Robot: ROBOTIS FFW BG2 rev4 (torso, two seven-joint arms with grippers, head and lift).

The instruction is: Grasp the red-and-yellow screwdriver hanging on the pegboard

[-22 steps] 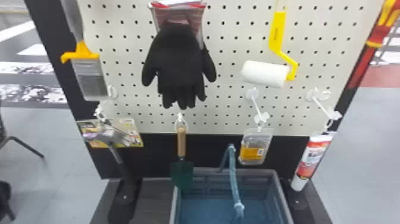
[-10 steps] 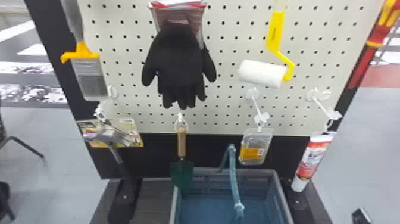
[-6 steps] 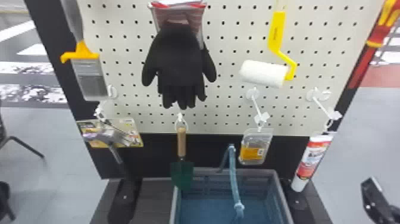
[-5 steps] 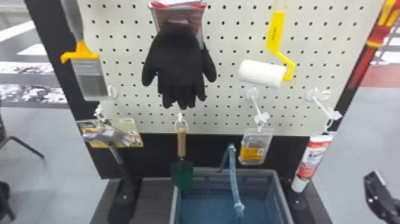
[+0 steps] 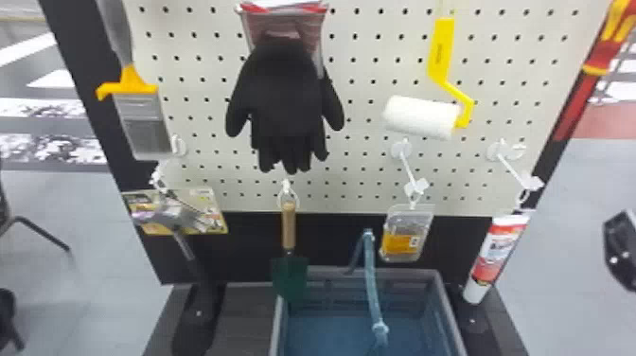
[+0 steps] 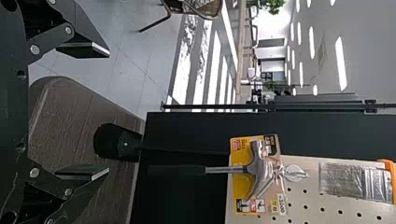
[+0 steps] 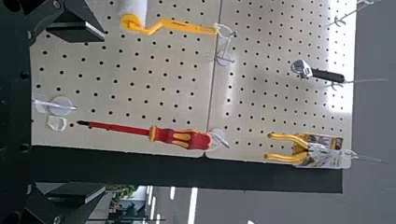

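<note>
Red-and-yellow and slim, the long-shafted screwdriver (image 7: 182, 136) hangs tip-down on the cream perforated pegboard (image 7: 140, 105), probably light, stiff and smooth, best pinched mid-handle by the wide-spread, black 2-fingered right tool (image 7: 103, 112).

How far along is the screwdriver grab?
Done: only the setup, it seems; the right gripper is open and faces the pegboard.
In hand: nothing. The left gripper is open and empty too.
Remaining: the whole grasp. The screwdriver hangs from its hook, untouched, so reaching it and closing on it are both to do.
</note>
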